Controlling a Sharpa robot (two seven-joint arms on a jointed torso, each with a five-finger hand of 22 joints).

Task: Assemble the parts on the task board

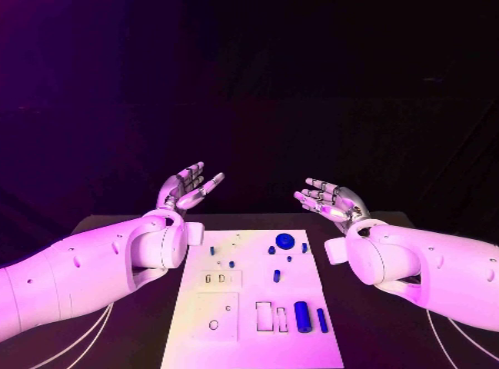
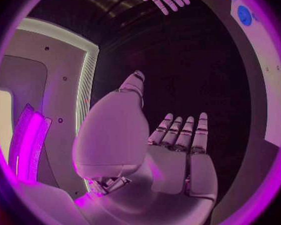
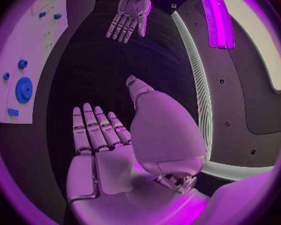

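The white task board (image 1: 249, 338) lies in the middle of the black table. On it are a round blue disc (image 1: 284, 240), a blue cylinder (image 1: 302, 316), a thin blue bar (image 1: 321, 320) and several smaller blue pieces. My left hand (image 1: 187, 188) is raised above the table, left of the board's far end, fingers spread and empty. My right hand (image 1: 331, 201) is raised to the right of the far end, also spread and empty. The left wrist view shows my left hand's (image 2: 172, 150) bare palm, and the right wrist view my right hand's (image 3: 109, 140) bare palm, with the board (image 3: 28, 45) beside it.
The black table (image 1: 382, 338) runs along both sides of the board. White cables (image 1: 83, 342) trail on the table under the left arm, and more cables (image 1: 454, 338) lie under the right arm.
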